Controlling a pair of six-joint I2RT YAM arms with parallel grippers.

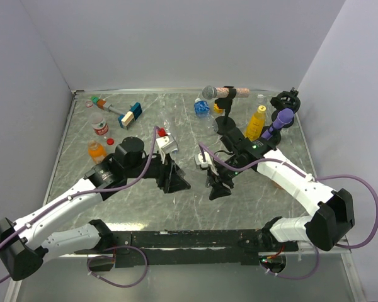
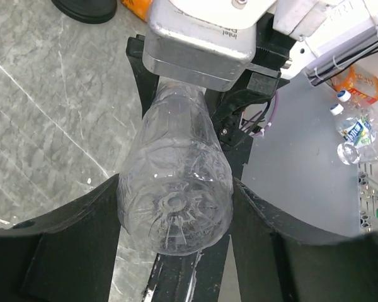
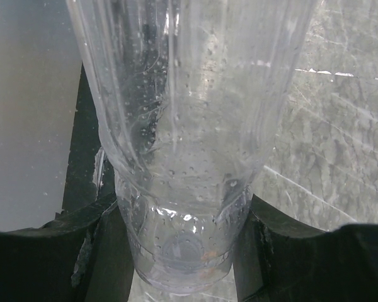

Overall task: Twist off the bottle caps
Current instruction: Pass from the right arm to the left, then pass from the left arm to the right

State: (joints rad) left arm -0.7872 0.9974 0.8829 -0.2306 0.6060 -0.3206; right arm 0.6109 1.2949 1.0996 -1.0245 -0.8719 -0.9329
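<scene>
A clear label-less bottle (image 2: 174, 189) hangs in the air, lengthwise between both grippers above the table's middle. My left gripper (image 2: 174, 220) is shut on its base end, one black finger (image 2: 69, 245) on each side. My right gripper (image 3: 179, 251) is opening around the bottle's narrow neck end (image 3: 179, 258); I cannot tell whether a cap sits there. In the top view the left gripper (image 1: 176, 180) and right gripper (image 1: 217, 187) face each other, and the clear bottle between them barely shows.
At the back left stand a red-labelled bottle (image 1: 99, 124), an orange bottle (image 1: 96, 151), a loose red cap (image 1: 110, 141) and a blue-and-tan block (image 1: 130, 115). At the back right are a blue-labelled bottle (image 1: 202, 108), a yellow bottle (image 1: 256, 123) and grey (image 1: 209, 92) and purple (image 1: 281, 119) microphones.
</scene>
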